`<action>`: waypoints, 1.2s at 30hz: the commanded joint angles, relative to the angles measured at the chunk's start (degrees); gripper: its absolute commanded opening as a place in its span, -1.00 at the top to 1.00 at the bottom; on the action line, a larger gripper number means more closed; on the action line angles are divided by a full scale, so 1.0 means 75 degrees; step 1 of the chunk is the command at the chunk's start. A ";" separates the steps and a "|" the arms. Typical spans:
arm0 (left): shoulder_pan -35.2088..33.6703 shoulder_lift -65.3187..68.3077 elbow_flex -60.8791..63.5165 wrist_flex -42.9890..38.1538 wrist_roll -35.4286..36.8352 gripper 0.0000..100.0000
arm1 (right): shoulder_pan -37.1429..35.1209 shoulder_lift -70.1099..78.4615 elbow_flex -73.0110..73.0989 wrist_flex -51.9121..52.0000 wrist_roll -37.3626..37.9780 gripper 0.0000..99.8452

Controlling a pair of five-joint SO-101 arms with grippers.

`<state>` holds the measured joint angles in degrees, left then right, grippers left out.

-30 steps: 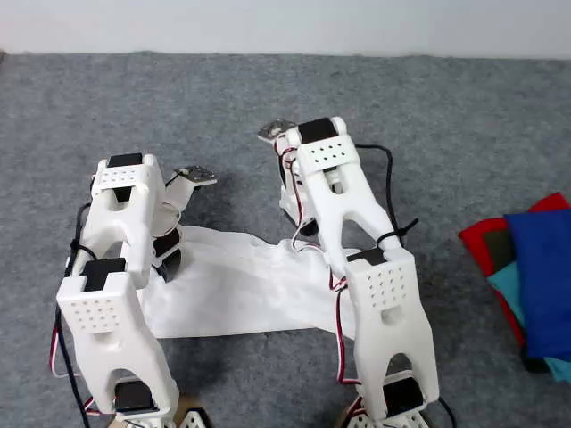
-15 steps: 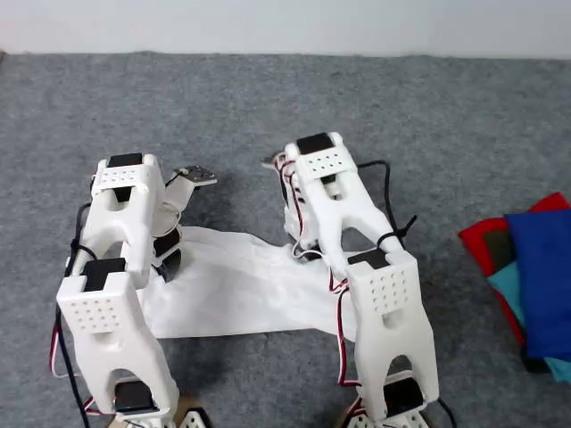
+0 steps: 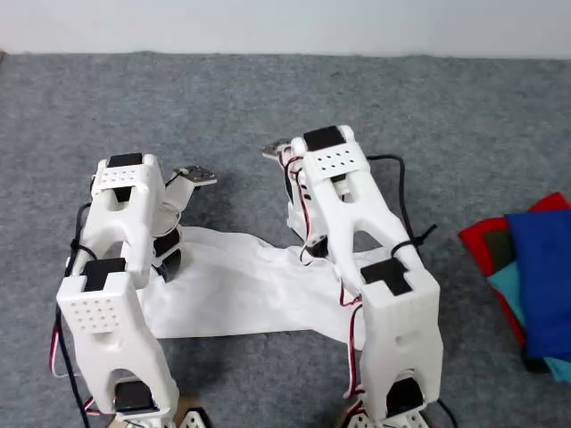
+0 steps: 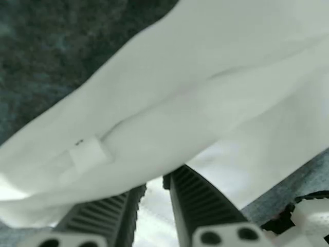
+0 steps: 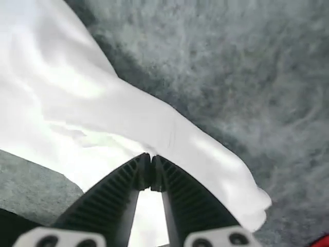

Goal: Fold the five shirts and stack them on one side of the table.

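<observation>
High view: the right arm (image 3: 357, 214) has swung since a second ago. Its lower link now leans toward the stack of folded shirts (image 3: 535, 276) and its upper joint sits slightly farther out. The left arm (image 3: 120, 232) and the white shirt (image 3: 241, 285) lie as before.

A small white tag (image 4: 90, 154) is sewn to the shirt, and no writing on it can be read.

Both arms are bent forward and down over the shirt, which lies spread on the grey table (image 3: 223, 107) between and in front of them. The stack sits well apart at the table's right edge.

The left gripper (image 4: 154, 182) is closed to a narrow gap, its tips tucked under a fold of the shirt. The right gripper (image 5: 150, 162) has its tips pressed together, pinching the shirt's edge near a sleeve end.
</observation>
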<state>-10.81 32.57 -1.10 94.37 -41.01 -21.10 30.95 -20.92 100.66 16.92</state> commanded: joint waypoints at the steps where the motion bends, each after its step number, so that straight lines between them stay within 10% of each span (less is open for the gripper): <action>1: -0.0047 0.0000 -0.0193 0.0035 0.0059 0.88 | -0.0053 -0.0651 0.0281 0.0334 0.0047 0.98; 23: -0.0035 0.0000 -0.0193 0.0023 0.0059 0.88 | -0.1424 -0.3300 0.4091 0.0311 0.0082 0.98; 36: -0.0035 0.0000 0.0135 -0.0012 0.0059 0.88 | -0.0311 -0.3722 0.2450 -0.0908 0.0340 0.98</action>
<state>-10.81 32.57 -0.75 94.29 -41.01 -26.29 3.34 3.52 97.49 18.51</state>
